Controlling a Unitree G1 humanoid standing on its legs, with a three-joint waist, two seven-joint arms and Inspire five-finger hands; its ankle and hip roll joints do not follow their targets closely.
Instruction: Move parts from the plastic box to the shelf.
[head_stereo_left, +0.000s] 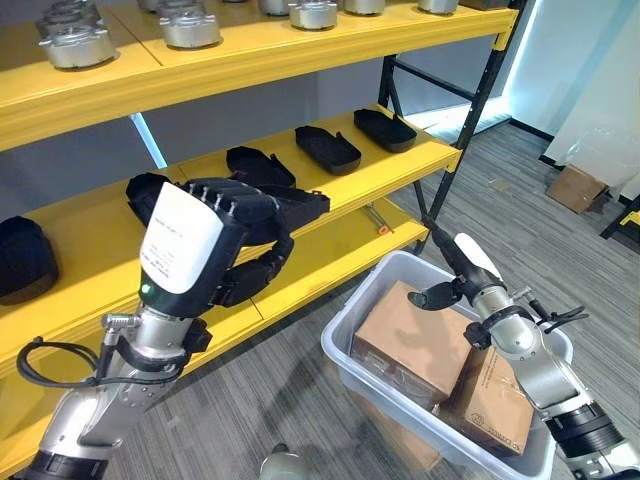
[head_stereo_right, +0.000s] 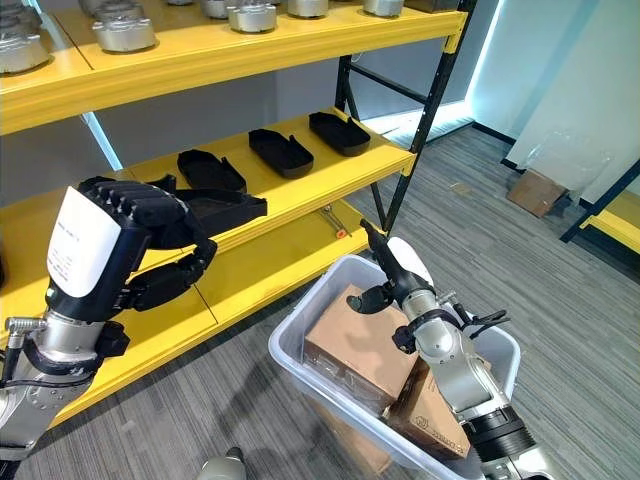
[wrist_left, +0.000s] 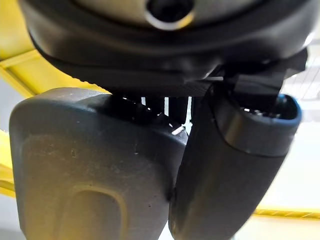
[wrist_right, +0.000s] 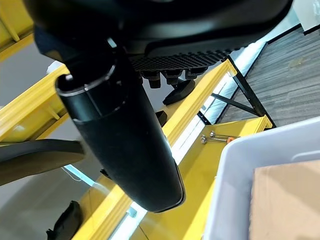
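Left hand (head_stereo_left: 215, 240), dark and blocky with a white panel on its back, fills the left centre of the left eye view, its fingers curled round a flat black moulded part (head_stereo_left: 285, 205) held level just in front of the middle tier of the yellow shelf (head_stereo_left: 330, 255). In the left wrist view the smooth matte thumb (wrist_left: 230, 165) presses close against the held part.

Right hand (head_stereo_left: 455, 275) hangs at the lower right, over the plastic box (head_stereo_left: 345, 335); its fingers (head_stereo_left: 440, 243) stretch out straight towards the shelf and its thumb (head_stereo_left: 432, 297) bends down, touching nothing, above the cardboard.

On the middle tier three more black parts of the same shallow, boat-like shape lie in a row running towards the upper right: one (head_stereo_left: 260, 165) just behind the held part, one (head_stereo_left: 328, 148) further along and one (head_stereo_left: 385, 128) near the shelf's end post. A bulkier black piece (head_stereo_left: 25, 258) sits at the frame's left edge.

The top tier carries round, ribbed metal castings (head_stereo_left: 190, 25) with a dull silver finish.

The box, translucent grey-white with rounded corners, stands on the grey plank floor (head_stereo_left: 560, 240) at the lower right and holds brown cardboard cartons (head_stereo_left: 415, 340). A small screwdriver (head_stereo_left: 378, 218) with an orange handle lies on the lowest tier.
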